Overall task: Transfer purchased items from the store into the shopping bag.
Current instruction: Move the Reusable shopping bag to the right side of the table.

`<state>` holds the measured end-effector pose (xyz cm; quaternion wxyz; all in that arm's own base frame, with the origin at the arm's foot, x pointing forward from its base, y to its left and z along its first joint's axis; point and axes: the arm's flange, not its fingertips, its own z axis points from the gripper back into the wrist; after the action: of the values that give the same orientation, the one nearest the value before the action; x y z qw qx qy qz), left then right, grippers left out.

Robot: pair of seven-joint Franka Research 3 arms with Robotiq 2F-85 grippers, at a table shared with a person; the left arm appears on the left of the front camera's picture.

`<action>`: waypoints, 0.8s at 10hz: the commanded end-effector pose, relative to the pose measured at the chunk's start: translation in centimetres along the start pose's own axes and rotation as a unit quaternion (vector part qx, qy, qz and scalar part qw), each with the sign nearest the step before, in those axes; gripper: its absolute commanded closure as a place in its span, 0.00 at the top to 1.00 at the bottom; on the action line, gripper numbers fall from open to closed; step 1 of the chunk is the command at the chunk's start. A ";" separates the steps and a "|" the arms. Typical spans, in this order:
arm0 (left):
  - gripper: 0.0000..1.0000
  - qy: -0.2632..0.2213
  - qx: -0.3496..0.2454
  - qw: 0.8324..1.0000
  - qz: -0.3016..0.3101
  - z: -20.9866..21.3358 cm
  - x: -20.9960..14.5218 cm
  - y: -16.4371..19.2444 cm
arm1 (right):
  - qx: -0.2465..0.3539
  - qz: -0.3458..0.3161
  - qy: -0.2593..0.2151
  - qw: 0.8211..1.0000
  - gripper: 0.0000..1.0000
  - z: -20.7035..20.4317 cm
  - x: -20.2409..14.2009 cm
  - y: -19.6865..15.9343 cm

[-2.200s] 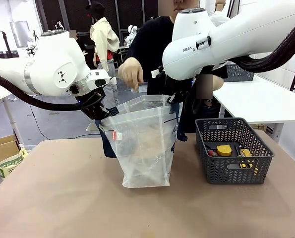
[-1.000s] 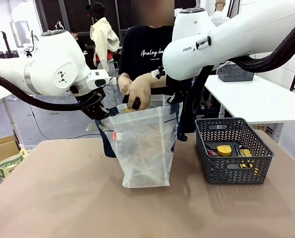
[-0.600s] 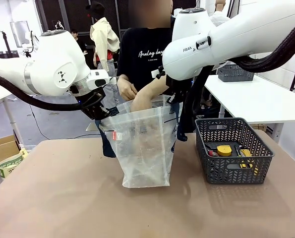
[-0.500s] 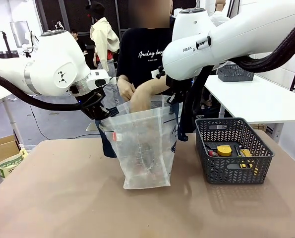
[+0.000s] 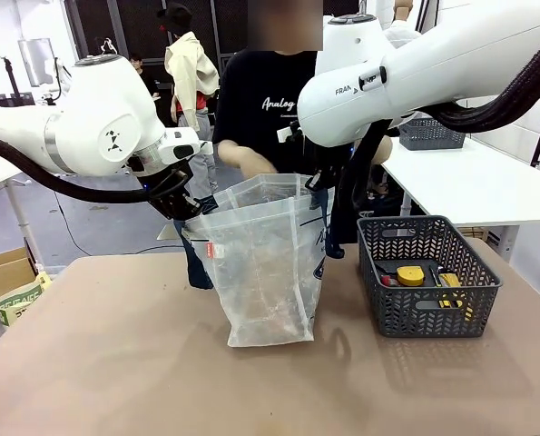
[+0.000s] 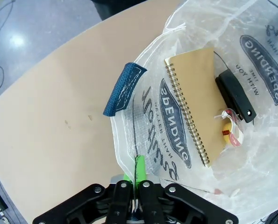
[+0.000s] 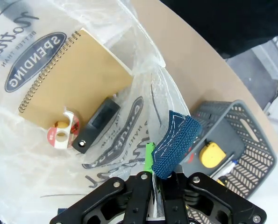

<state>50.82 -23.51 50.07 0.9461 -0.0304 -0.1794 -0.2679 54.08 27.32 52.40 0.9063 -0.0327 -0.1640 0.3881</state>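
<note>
Together, the left end effector (image 6: 138, 164) and the right end effector (image 7: 151, 161) are each pinched shut on the rim of the shopping bag (image 5: 265, 263), which stands open between them on the counter (image 5: 115, 363). Below their fingertips, inside the bag, lie a spiral notebook (image 6: 199, 102), a black oblong item (image 6: 234, 95) and a small tape roll (image 6: 231, 133). The store basket (image 5: 428, 313) stands beyond the right end effector's outer side, apart from the bag.

- Person's hand (image 5: 251, 161) over shopping bag (image 5: 265, 263): motion-blurred, fingers unreadable.
- Front view: bag contents hazy thru plastic.
- store (image 5: 428, 277): items part-hidden by mesh wall; cut off at right wrist view's edge.
</note>
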 end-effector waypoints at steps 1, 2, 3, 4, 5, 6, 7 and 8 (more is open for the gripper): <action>0.00 0.000 0.006 1.000 -0.003 0.1 0.0 0.2 | 0.000 -0.003 0.003 1.000 0.00 -0.2 -0.2 -0.1; 0.00 0.000 0.006 1.000 -0.003 0.1 0.0 0.2 | 0.000 -0.003 0.003 1.000 0.00 -0.2 -0.2 -0.1; 0.00 0.000 0.006 1.000 -0.003 0.1 0.0 0.2 | 0.000 -0.003 0.003 1.000 0.00 -0.2 -0.2 -0.1; 0.00 0.000 0.006 1.000 -0.003 0.1 0.0 0.2 | 0.000 -0.003 0.003 1.000 0.00 -0.2 -0.2 -0.1; 0.00 0.000 0.006 1.000 -0.003 0.1 0.0 0.2 | 0.000 -0.003 0.003 1.000 0.00 -0.2 -0.2 -0.1; 0.00 0.000 0.006 1.000 -0.003 0.1 0.0 0.2 | 0.000 -0.003 0.003 1.000 0.00 -0.2 -0.2 -0.1; 0.00 0.000 0.006 1.000 -0.003 0.1 0.0 0.2 | 0.000 -0.003 0.003 1.000 0.00 -0.2 -0.2 -0.1; 0.00 0.000 0.006 1.000 -0.003 0.1 0.0 0.2 | 0.000 -0.003 0.003 1.000 0.00 -0.2 -0.2 -0.1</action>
<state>50.82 -23.51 50.07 0.9461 -0.0304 -0.1794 -0.2679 54.08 27.33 52.40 0.9063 -0.0327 -0.1640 0.3881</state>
